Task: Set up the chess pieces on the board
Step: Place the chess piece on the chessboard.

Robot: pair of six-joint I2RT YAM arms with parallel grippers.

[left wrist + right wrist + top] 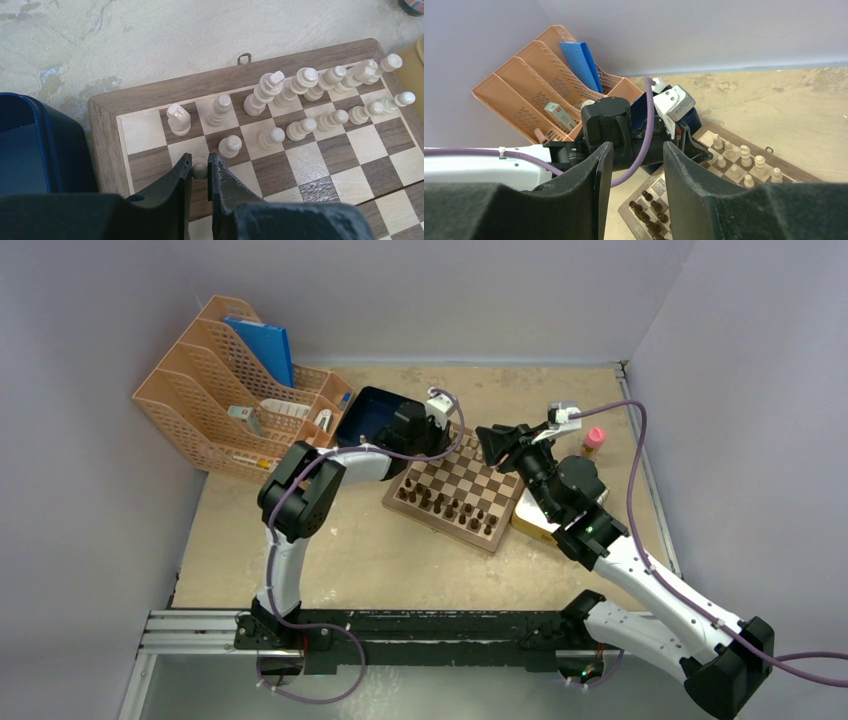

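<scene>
Blue plastic of the tray (pixel 30 145) lies left of the left gripper (pixel 200 167), just off the board (pixel 106 145); between tray and fingers, the corner square and the dark square in front of it stand bare. The left gripper is clenched on one light pawn (pixel 199 171), low over the second rank; whether its base touches the wood is hidden. Right of the fingers the other chess pieces (pixel 270 137) run in two lines, pawns closer to the fingers, taller pieces beyond them. The light side looks nearly done: this pawn to set down, then seemingly a pawn and a rook for the bare squares. Further right, the right gripper (pixel 638 150) hangs above the board, fingers apart with nothing between them; dark pieces (pixel 445 505) line the board's opposite edge.
</scene>
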